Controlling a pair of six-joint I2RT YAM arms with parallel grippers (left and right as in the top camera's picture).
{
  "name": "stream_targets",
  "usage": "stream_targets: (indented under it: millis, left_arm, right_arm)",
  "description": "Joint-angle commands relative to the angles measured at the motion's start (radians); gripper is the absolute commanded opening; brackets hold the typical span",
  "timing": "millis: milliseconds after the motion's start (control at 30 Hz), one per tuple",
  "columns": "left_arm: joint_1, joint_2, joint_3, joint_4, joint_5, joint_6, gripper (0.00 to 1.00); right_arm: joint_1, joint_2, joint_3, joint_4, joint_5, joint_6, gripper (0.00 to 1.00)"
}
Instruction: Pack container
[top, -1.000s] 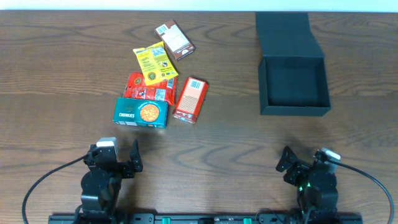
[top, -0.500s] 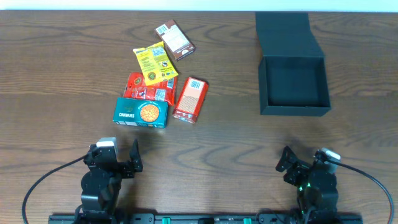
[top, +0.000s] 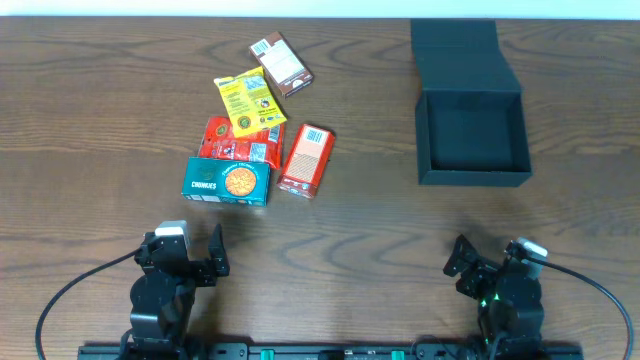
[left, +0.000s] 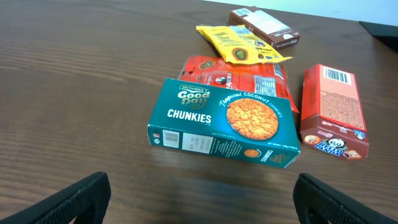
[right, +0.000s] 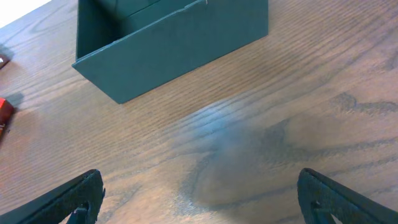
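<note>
Far R of tabletop (top: 100, 120): black container (top: 474, 179), lid flap (top: 458, 55) swung back flat toward far edge, box part nearer the arms, open side up. From R wrist cam: container's near wall (right: 174, 50) up top-left of view, bare wood grain below it.

Center-left, well apart from container: snack cluster.
- Teal cookie box (top: 227, 181) nearest the arms, label up, "Chunkies" legible; touching near edge of red pouch (top: 240, 140).
- Yellow packet (top: 248, 101) lying over far edge of that pouch.
- Brown pack (top: 281, 63) farthest back, just beside yellow packet's far corner.
- Red carton w/ barcode (top: 307, 160) just R of pouch, angled, near end close to teal box's R end.

Same cluster from L wrist cam: teal cookie box (left: 227, 121) front & center, red pouch (left: 242, 78) behind, yellow packet (left: 239, 45), brown pack (left: 264, 26), red carton (left: 333, 112) at R.

L gripper (top: 185, 252) (left: 200, 199): low at near edge, spread wide, gripping nothing, facing teal box.

R gripper (top: 492, 258) (right: 199, 199): low at near edge, spread wide, gripping nothing, in line w/ container but well short of it.
</note>
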Motion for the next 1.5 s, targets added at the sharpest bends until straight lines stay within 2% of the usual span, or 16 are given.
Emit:
stream_targets:
  millis: [0,867,933,1067,1267,1300,1367,1467]
  left_arm:
    - [0.004,-0.006,-0.019,0.003,-0.019,0.014,0.95]
    - [0.004,-0.006,-0.019,0.003,-0.019,0.014,0.95]
    - [0.004,-0.006,-0.019,0.003,-0.019,0.014,0.95]
    - [0.004,-0.006,-0.019,0.003,-0.019,0.014,0.95]
    - [0.004,-0.006,-0.019,0.003,-0.019,0.014,0.95]
    - [0.004,-0.006,-0.019,0.003,-0.019,0.014,0.95]
    - [0.004,-0.006,-0.019,0.003,-0.019,0.014,0.95]
    - [0.004,-0.006,-0.019,0.003,-0.019,0.014,0.95]
  right_arm:
    - [-0.008,-0.006,-0.01,0.0,0.0,0.011,0.99]
    - [-0.008,-0.006,-0.01,0.005,-0.003,0.011,0.99]
    - [-0.008,-0.006,-0.01,0.073,-0.026,0.061,0.99]
    - [-0.008,-0.006,-0.01,0.218,-0.217,0.249,0.99]
    - [-0.008,-0.006,-0.01,0.388,-0.265,0.448,0.99]
    - [-0.008,-0.006,-0.01,0.442,-0.286,0.425,0.99]
    - [-0.008,-0.002,-0.009,0.599,-0.339,0.275,0.99]
    - [-0.008,0.044,0.029,0.707,-0.344,0.16,0.99]
